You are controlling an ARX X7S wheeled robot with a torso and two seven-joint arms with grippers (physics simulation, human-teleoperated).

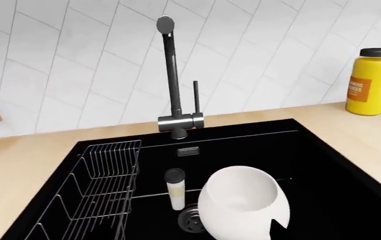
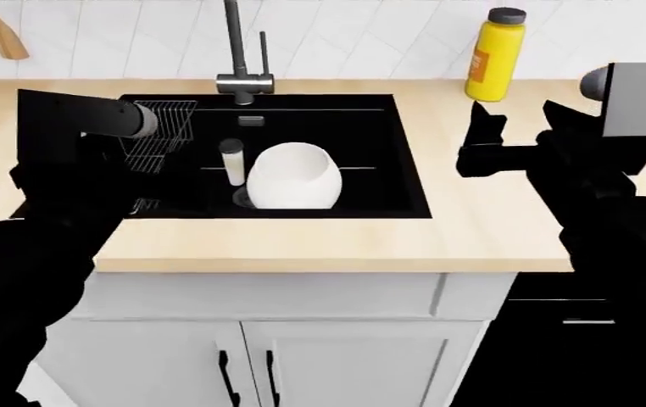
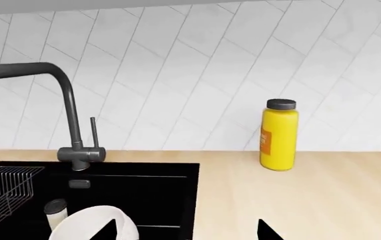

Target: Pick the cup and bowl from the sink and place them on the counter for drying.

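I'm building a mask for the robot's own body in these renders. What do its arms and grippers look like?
Both arms are almost pure matte black with blocky, angular links. The left arm has a grey cylindrical segment near the sink. The right arm has a black boxy housing with a rounded end. The right gripper has dark pointed fingers. No cables or markings show.

Beige counter (image 2: 414,233) — 1 yellow bottle (image 2: 494,54) standing on it.

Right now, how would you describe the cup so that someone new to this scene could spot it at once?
Look into the black sink set in the beige counter, below the tall dark faucet. The cup stands upright beside the big white bowl, near the drain. It is a slim whitish cylinder with a black top, far smaller than the bowl.
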